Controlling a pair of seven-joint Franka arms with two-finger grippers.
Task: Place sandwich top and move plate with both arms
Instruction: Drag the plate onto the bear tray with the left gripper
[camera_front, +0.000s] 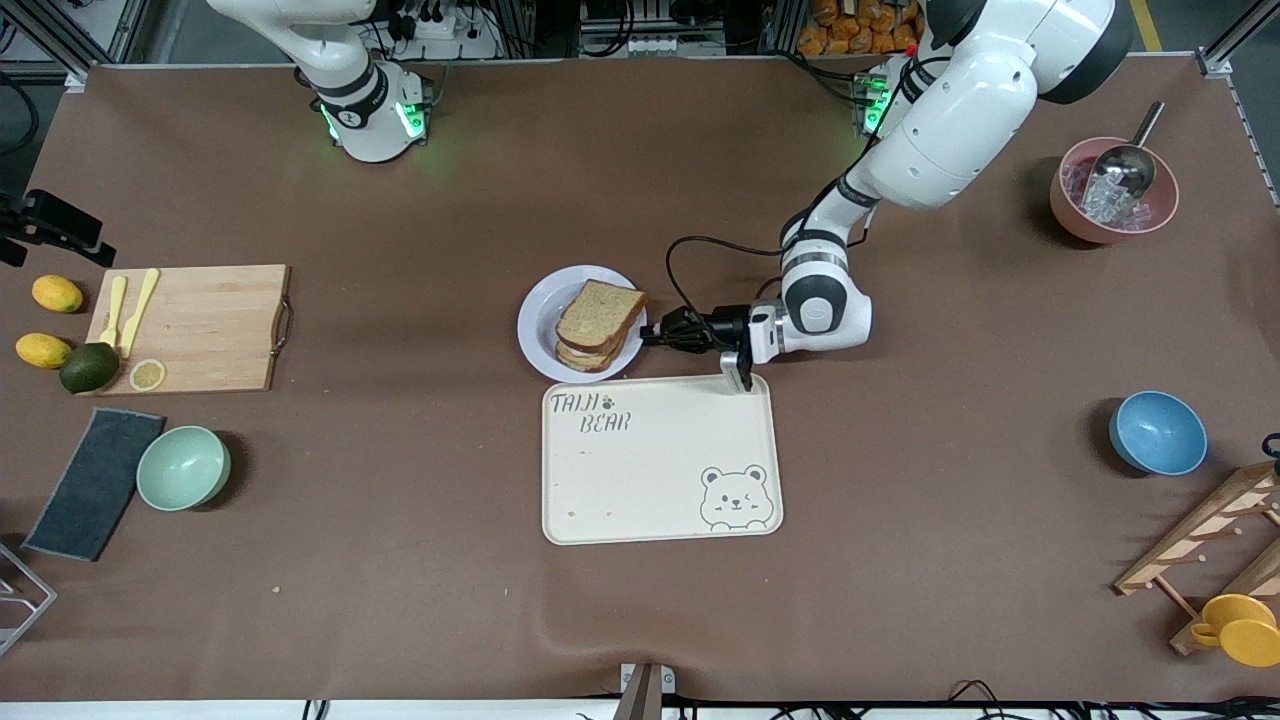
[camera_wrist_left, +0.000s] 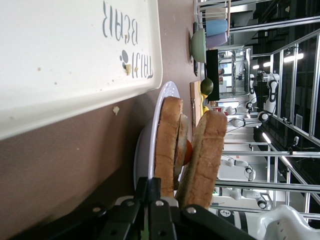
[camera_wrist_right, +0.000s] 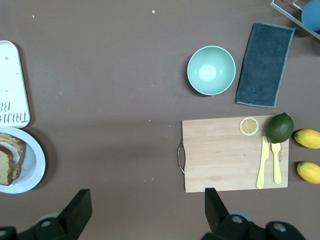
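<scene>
Where the plate (camera_front: 535, 325) sits on the counter (camera_front: 400, 560), just beside the cream tray (camera_front: 660, 490): sandwich top (camera_front: 600, 311) resting on the stack; left hand (camera_front: 650, 335) clamped on plate rim; right hand (camera_wrist_right: 147, 212) spread wide, waiting above cutting board (camera_wrist_right: 220, 150).

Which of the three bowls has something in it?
The pink bowl at the left arm's end, holding ice and a metal scoop. The blue bowl and mint-green bowl look empty.
</scene>
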